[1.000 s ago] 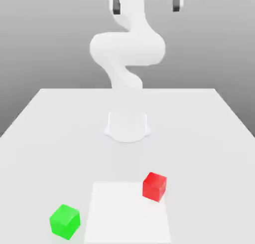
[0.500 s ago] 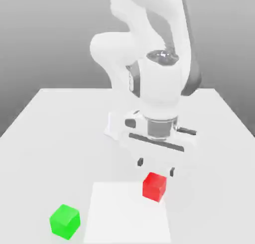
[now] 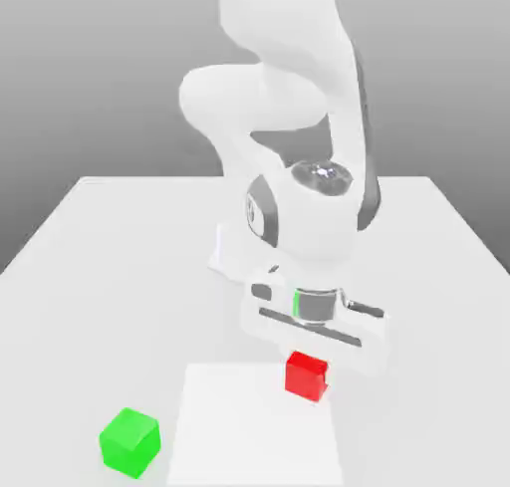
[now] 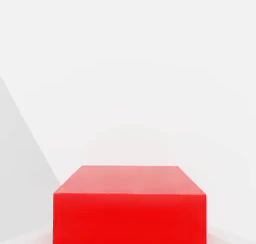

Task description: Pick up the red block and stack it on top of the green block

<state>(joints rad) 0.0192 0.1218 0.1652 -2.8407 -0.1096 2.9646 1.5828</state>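
On the white table [image 3: 100, 266], near its front edge, the red block [image 3: 305, 374] sits flat on a paler square patch [image 3: 249, 435], directly under the robot's gripper [image 3: 311, 354]. The hand has the block's top tucked beneath it, and the fingers are closed on the block. It is a cube with no long axis, 1 corner turned slightly toward the exterior view. The green block [image 3: 129, 441] rests well apart, toward the exterior view's left.
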